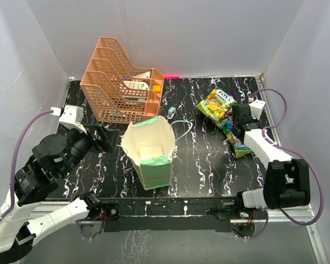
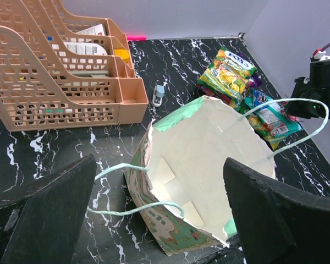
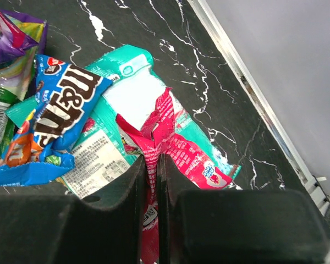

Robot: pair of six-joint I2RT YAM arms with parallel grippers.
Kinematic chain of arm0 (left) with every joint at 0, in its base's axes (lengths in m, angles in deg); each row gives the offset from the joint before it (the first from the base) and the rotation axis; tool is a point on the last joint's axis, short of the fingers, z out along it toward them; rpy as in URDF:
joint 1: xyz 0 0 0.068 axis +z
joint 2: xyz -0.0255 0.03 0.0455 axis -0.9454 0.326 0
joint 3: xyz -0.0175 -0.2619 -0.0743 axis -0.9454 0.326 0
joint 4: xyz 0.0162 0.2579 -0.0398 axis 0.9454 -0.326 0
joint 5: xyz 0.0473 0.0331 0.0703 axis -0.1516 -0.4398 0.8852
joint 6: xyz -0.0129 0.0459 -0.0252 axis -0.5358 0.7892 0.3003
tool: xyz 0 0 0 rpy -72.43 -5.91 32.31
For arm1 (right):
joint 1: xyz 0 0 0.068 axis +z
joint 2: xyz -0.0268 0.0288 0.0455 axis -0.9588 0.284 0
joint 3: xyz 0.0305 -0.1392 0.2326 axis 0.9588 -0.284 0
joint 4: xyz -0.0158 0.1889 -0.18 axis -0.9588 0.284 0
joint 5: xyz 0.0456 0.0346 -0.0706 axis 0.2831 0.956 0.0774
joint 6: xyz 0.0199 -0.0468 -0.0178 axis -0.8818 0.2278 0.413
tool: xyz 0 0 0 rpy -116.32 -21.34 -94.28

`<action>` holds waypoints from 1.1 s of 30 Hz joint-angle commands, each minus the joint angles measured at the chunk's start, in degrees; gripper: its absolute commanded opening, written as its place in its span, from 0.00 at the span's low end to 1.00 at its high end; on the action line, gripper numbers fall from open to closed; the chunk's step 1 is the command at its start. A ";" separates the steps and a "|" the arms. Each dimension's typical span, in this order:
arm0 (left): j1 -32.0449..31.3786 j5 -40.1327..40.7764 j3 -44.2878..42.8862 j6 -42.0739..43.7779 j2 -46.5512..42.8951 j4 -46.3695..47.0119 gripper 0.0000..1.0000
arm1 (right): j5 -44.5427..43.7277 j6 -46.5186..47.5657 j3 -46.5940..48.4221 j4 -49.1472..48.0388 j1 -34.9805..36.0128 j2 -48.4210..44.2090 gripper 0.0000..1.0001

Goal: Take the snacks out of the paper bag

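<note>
The mint-green paper bag (image 1: 151, 151) stands open at the table's middle. In the left wrist view its cream inside (image 2: 209, 148) shows, with no packet in sight there. My left gripper (image 1: 111, 138) hovers just left of the bag, wide open, one string handle (image 2: 133, 209) lying between its fingers (image 2: 49, 214). The snacks (image 1: 217, 104) lie in a heap at the right: a yellow-green packet (image 2: 231, 71), a teal one (image 3: 137, 93), a blue one (image 3: 55, 121) and a purple one (image 3: 11, 33). My right gripper (image 3: 152, 165) is shut on a pink packet (image 3: 176, 146) atop the teal one.
The orange lattice rack (image 1: 118, 88) stands at the back left, close behind the bag. A small pale blue object (image 1: 171, 113) lies between rack and snacks. The table's metal edge rail (image 3: 253, 93) and the right wall run just beside the snack heap.
</note>
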 commanded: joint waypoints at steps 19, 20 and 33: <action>-0.22 -0.59 -3.47 3.33 -0.08 2.64 0.98 | 22.05 3.36 13.48 8.03 -0.59 -14.94 0.98; -0.22 -0.78 -3.55 3.66 0.47 3.27 0.98 | 24.74 3.54 13.09 7.19 -0.64 -18.20 0.98; -0.22 -2.74 -10.05 7.93 4.67 9.54 0.98 | 54.56 4.43 40.35 9.81 -0.64 -36.71 0.98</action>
